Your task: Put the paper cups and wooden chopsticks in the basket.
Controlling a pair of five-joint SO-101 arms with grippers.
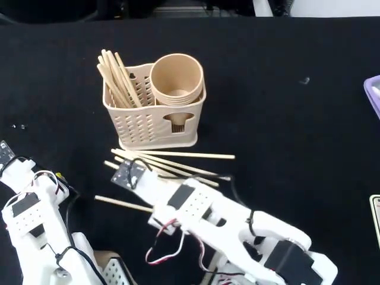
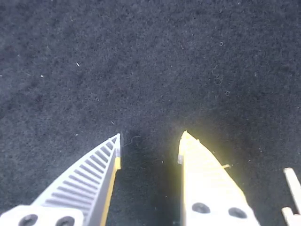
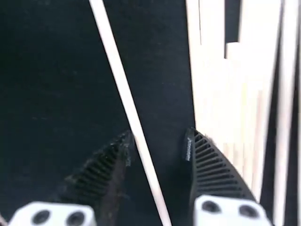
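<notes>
- The basket point(image 1: 155, 127) is set toward the counter's point(image 1: 285, 119) far edge, with paper cups point(image 1: 177, 80) and some chopsticks point(image 1: 116, 77) already inside. Loose chopsticks point(image 1: 190, 155) lie just in front of it.
- The right gripper's point(image 3: 158, 136) fingers point(image 3: 211, 174) are held apart astride one chopstick point(image 3: 117, 80). On closing, the neighbouring sticks could be clipped and scattered, or the thin stick rolled free.
- This straddle is made plain by the right wrist view; from above, the fingertips are covered by the wrist.
- The left gripper point(image 2: 151, 135) is held with fingers point(image 2: 207, 179) apart over bare counter by the near left corner.

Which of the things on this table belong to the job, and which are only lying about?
Job: basket; paper cups in it; wooden chopsticks standing in it; loose chopsticks on the table.
Lying about: purple thing at the table's edge; pale thing at the same edge.
</notes>
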